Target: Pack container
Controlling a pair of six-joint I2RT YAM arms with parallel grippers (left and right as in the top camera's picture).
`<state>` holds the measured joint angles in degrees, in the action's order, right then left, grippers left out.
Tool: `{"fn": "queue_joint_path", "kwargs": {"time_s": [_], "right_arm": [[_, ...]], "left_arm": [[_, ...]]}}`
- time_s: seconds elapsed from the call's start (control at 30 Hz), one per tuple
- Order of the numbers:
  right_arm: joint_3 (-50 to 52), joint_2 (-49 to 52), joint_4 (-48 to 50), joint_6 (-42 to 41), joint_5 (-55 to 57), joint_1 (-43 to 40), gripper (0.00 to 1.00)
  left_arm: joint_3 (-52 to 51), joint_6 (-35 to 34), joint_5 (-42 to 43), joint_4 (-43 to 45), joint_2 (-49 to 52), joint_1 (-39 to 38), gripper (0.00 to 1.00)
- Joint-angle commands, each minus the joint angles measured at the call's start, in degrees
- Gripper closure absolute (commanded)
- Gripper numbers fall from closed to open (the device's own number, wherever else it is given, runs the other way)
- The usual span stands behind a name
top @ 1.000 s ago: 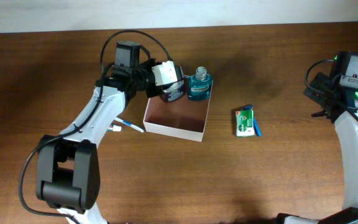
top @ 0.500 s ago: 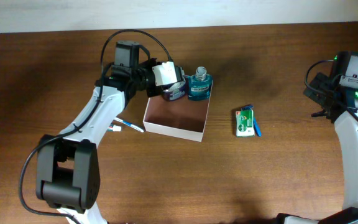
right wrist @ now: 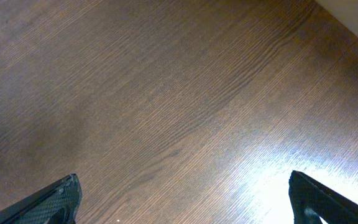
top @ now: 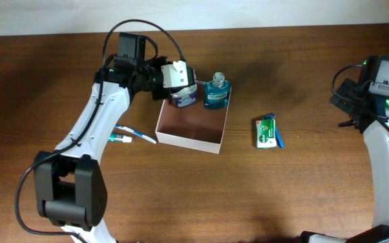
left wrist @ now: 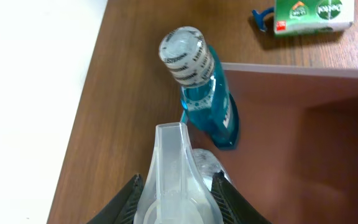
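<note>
Container (top: 193, 127) mid-frame in the overhead view, blue bottle (top: 216, 92) upright in its upper right corner. Left gripper (left wrist: 178, 208) clenched on a clear bottle (left wrist: 171, 149) at the upper left corner, just beside the blue one. Seems to be the placing step. Calls next for setting it down upright, clear of its neighbour, then letting go. Right gripper (right wrist: 182, 199) spread wide at far right, holding nothing. Toothbrush (top: 130, 133) and green pack (top: 265, 133) out on the table (top: 302, 189), probably next.

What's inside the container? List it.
A blue bottle stands in the container's far corner; the left gripper holds a second bottle beside it. The floor beneath both is hidden.
</note>
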<state>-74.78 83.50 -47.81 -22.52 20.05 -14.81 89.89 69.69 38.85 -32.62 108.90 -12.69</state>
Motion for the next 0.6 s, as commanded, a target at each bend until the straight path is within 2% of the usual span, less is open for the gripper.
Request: {"fn": "queue_joint_path", "kwargs": {"time_s": [0.0,0.57], "right_arm": [[-0.5,-1.5,0.0,-0.5,-0.1,-0.2,0.01],[-0.5,-1.5,0.0,-0.5,-0.1,-0.2,0.01]], "left_arm": [[1.9,4.9,2.4,-1.1,-0.3,0.1,0.67],[1.9,8.3,10.0,-0.2,0.1,0.0,0.63]]}}
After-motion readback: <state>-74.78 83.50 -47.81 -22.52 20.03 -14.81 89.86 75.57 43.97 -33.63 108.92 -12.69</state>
